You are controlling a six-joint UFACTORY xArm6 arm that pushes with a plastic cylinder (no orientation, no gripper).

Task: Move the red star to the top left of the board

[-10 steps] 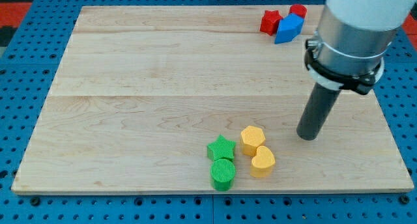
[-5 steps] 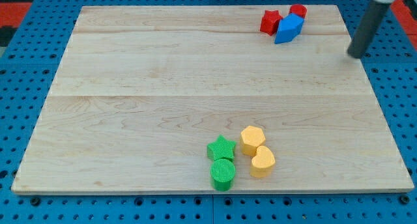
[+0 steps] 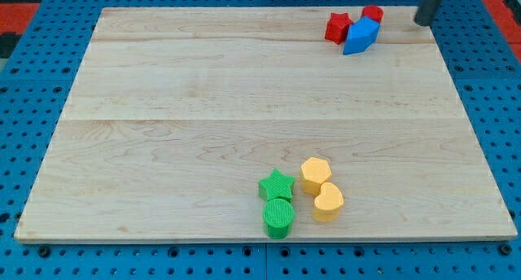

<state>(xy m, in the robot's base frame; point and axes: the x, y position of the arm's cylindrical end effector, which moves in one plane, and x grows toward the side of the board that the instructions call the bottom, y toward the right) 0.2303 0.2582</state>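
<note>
The red star [image 3: 337,27] lies near the top right of the wooden board [image 3: 203,125]. A blue block [image 3: 361,36] touches its right side, and a red round block [image 3: 373,14] sits just behind the blue one. My tip [image 3: 423,23] is at the view's top right, at the board's top right corner, to the right of this cluster and apart from it. Only the lowest part of the rod shows.
A green star [image 3: 277,185], a green round block [image 3: 278,217], a yellow hexagonal block [image 3: 315,174] and a yellow heart [image 3: 328,203] are clustered near the board's bottom edge. A blue pegboard [image 3: 32,150] surrounds the board.
The rod has moved from the board's right middle up and to the right, toward the top right corner. The arm's body has left the view. No block has moved.
</note>
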